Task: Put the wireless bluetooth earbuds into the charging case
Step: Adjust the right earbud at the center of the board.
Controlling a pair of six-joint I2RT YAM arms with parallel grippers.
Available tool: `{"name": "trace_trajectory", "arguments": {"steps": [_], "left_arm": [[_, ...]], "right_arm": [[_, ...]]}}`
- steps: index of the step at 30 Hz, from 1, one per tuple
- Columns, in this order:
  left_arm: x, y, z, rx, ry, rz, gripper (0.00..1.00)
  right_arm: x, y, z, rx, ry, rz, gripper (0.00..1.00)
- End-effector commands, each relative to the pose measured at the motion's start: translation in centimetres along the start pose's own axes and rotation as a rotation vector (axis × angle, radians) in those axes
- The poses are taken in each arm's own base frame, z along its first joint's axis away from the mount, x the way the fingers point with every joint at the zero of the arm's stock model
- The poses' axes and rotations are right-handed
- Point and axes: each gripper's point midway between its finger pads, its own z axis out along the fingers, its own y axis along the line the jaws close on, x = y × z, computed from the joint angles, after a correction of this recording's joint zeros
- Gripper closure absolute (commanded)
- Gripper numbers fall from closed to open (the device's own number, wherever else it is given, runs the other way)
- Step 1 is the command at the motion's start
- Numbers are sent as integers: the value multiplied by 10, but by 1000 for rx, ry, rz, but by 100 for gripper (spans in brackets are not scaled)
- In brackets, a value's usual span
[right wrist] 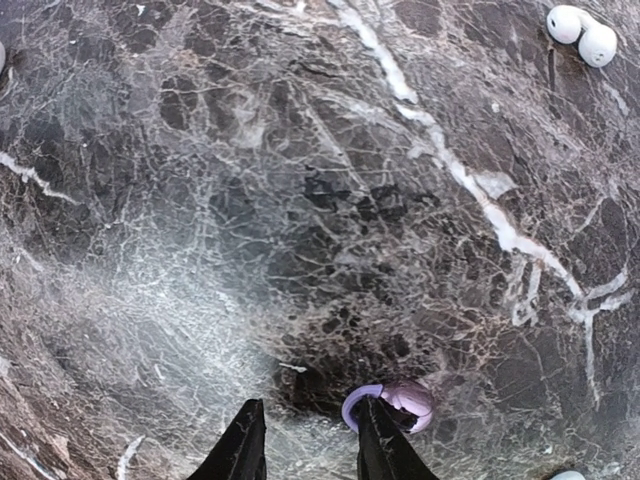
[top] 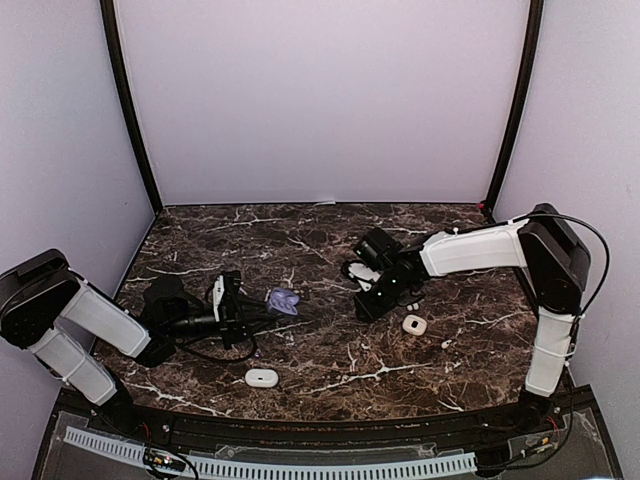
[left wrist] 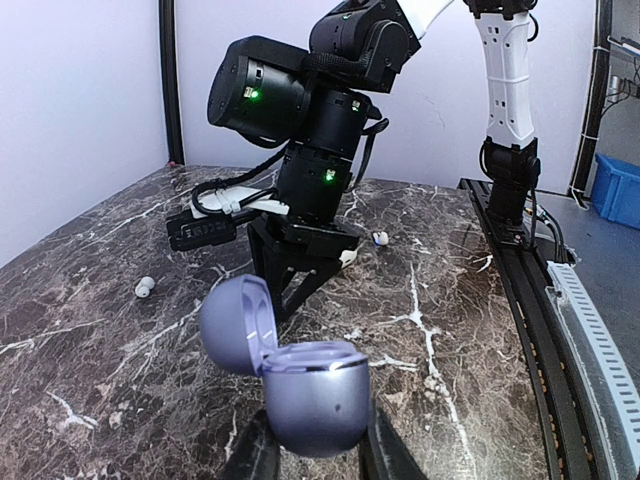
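I am at the pick-up step. One lavender earbud (right wrist: 405, 400) must come off the table (top: 300, 225) before it can go into its case.

My left gripper (left wrist: 318, 452) is clamped on the lavender case (left wrist: 312, 395). It holds the case lid-up well above the tabletop, left of the middle.

My right gripper (right wrist: 310, 445) points down near the middle of the table. Its jaws stand somewhat apart with nothing between them. The earbud lies on the table just outside one finger (right wrist: 385, 450), touching it or nearly so; I cannot tell which.

I judge the next move calls for a small sideways shift to bring the bud into the gap, then a gentle close. So small and round a thing could roll or squirt away.

The bud looks like a tiny glossy pebble with a paler loop on one side. Two white earbuds (right wrist: 580, 35) lie together well apart from it.
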Motion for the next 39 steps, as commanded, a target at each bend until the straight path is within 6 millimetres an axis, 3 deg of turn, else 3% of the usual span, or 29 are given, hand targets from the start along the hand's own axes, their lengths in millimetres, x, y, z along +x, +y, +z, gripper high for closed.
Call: {"name": "trace_trajectory", "arguments": {"steps": [1,23,39], "left_arm": [[-9,-3,0,13,-23,21,78],[-10,-3,0,13,-24,24,78],[-9,-3,0,13,-22,24,78]], "right_arm": [[-7,-12,-4,53,-8,14,69],[-4,-37,-23,162,-36,39,75],[13,-52,-23,204,-1,64,77]]}}
